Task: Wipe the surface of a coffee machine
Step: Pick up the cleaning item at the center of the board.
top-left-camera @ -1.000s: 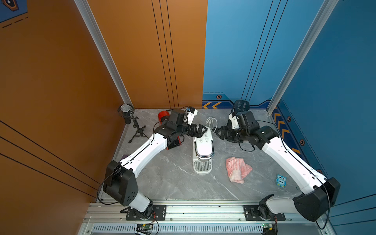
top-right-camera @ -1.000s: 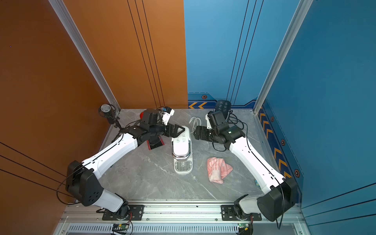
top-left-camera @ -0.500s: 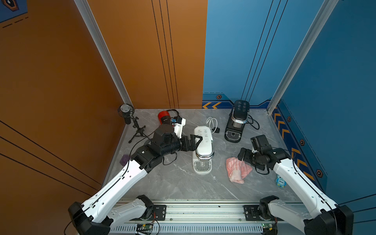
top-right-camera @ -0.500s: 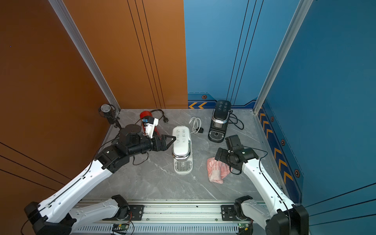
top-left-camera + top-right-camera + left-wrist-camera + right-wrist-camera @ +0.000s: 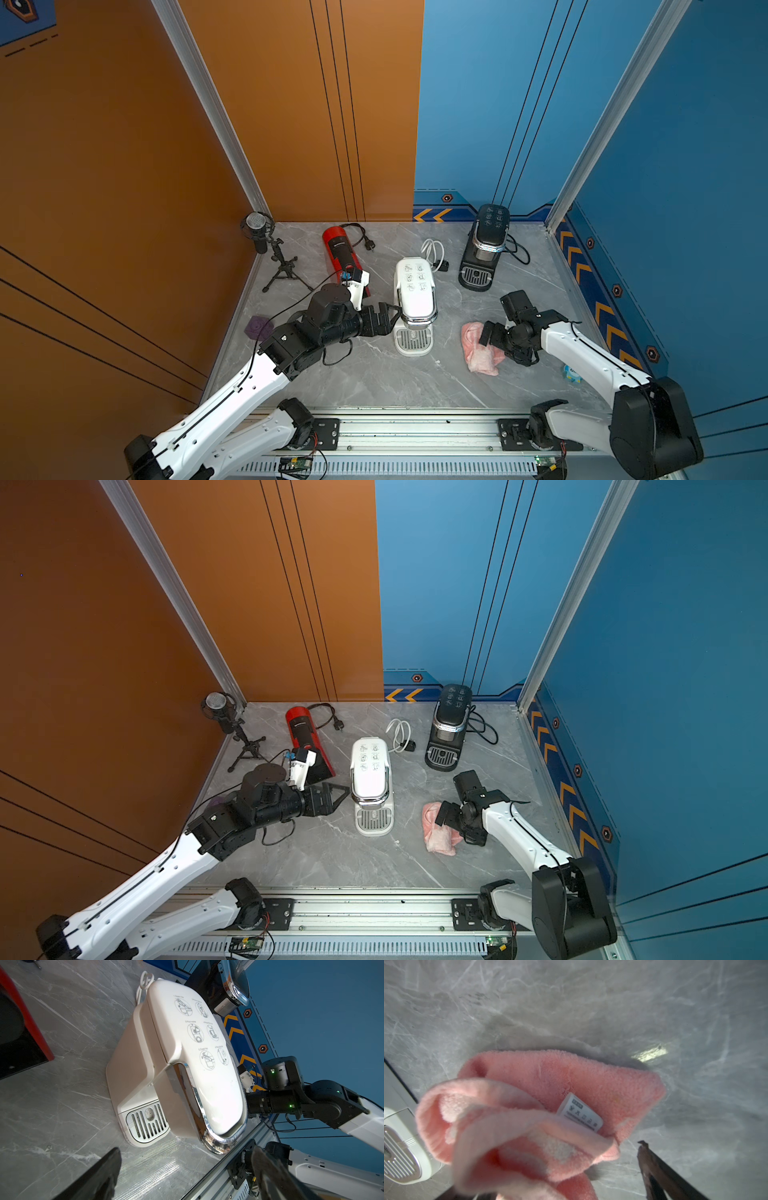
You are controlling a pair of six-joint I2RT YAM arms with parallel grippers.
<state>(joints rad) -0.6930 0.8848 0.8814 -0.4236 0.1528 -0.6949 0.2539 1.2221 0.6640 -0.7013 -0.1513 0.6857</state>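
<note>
In both top views, we see the white coffee machine standing upright on the grey table. The left gripper hovers just beside the machine's chrome-edged head, on the left arm's side. Its jaws are spread wide with nothing between them. We cannot tell from above whether a fingertip touches the housing. On the machine's opposite side the pink cloth lies crumpled on the table, near the machine but apart from it. The right gripper sits over the cloth, and its own body hides the fingers. Behind the machine stand a black coffee machine and a red appliance, whose near end is covered by the left wrist.

In the left wrist view the white machine fills the middle of the frame. Two dark, blurred fingers are cut off at the frame edge, far apart and both clear of the machine. The machine's head blocks the cloth from sight, and only the right arm shows beyond it.

In the right wrist view the cloth bulges close to the lens, and its nearest folds are out of focus. We can make out its white care label only as small symbols. One finger stands clear of the cloth with bare table between them. The other is a dark sliver under the near fold. The jaws are therefore wide, straddling the cloth and not closed on it. A corner of the machine's drip tray is cut off by the frame.
</note>
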